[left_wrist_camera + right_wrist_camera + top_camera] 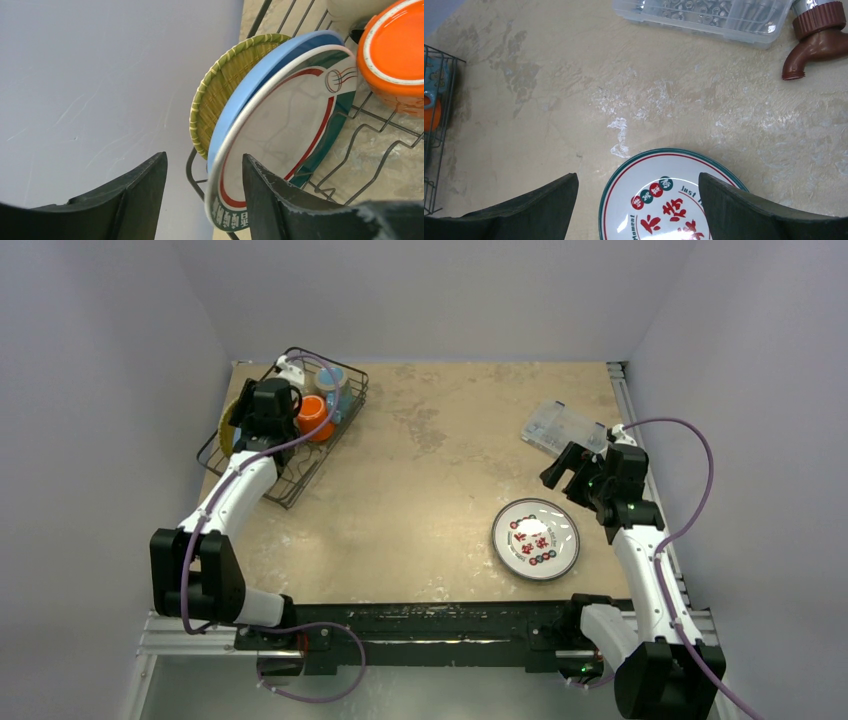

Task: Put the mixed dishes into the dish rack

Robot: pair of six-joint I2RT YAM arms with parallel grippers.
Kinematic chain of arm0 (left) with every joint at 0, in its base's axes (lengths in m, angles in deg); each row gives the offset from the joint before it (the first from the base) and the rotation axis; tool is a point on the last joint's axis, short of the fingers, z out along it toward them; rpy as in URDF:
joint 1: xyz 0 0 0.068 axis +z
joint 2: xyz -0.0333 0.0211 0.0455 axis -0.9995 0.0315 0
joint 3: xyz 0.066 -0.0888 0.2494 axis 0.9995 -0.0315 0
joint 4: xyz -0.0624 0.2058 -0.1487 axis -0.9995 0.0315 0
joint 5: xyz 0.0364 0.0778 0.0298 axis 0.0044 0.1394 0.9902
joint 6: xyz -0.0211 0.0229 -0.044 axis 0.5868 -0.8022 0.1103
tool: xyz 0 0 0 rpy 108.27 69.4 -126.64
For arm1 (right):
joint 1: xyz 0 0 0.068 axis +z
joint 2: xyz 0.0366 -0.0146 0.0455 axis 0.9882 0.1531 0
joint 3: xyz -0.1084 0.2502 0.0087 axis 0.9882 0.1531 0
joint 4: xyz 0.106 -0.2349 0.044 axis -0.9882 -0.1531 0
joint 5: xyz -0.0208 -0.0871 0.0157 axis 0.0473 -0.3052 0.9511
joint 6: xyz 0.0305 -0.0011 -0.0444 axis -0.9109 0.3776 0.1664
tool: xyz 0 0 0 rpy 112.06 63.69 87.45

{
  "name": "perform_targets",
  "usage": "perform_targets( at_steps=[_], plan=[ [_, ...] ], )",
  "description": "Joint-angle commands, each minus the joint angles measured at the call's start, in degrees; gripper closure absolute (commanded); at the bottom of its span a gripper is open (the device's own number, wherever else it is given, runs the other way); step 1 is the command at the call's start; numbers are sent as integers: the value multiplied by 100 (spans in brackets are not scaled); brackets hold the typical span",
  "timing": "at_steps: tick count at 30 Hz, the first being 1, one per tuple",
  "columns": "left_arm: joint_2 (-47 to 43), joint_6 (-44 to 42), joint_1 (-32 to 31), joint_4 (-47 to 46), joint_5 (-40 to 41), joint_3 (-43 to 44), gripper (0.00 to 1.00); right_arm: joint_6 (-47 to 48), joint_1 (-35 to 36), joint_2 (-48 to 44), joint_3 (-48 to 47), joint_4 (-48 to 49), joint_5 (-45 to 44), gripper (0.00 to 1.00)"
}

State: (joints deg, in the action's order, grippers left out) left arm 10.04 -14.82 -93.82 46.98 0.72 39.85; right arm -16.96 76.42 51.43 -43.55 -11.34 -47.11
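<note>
The black wire dish rack point(291, 472) stands at the far left. The yellow woven plate point(224, 85), the plain blue plate point(260, 75) and the white teal-rimmed plate point(285, 127) stand on edge in it. The orange cup point(314, 416), the blue mug point(331, 380) and the cream cup point(291, 369) are in it too. My left gripper point(204, 156) is open over the rack point(372, 150), its jaws either side of the teal-rimmed plate's rim. The white red-dotted plate point(536, 539) lies flat on the table. My right gripper point(638, 175) is open and empty above its far edge point(664, 200).
A clear plastic compartment box point(563, 428) lies at the far right, also in the right wrist view point(704, 15), with a brown spout-shaped piece point(811, 45) beside it. The side walls stand close to the rack and to the right arm.
</note>
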Motion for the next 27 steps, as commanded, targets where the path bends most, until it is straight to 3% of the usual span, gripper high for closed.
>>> perform_targets(
  at_steps=[1,3,8,9,12,19,27],
  plan=[
    [-90,433,27,-244,311,-2,43,106,43,33,13,215,132,9],
    [-165,659,27,-81,291,12,40,101,41,38,14,217,144,9],
    [-494,1726,18,786,190,252,18,102,38,70,7,198,143,9],
    [-580,1920,18,1030,69,343,10,110,38,87,-2,189,141,9],
    [-852,2554,18,1430,-201,470,2,119,40,117,-23,162,178,9],
    [-1472,3888,18,2156,-1677,760,0,184,45,183,-27,181,352,7],
    [-1612,4814,-269,1560,-5032,634,4,153,739,553,-56,123,268,4]
  ],
)
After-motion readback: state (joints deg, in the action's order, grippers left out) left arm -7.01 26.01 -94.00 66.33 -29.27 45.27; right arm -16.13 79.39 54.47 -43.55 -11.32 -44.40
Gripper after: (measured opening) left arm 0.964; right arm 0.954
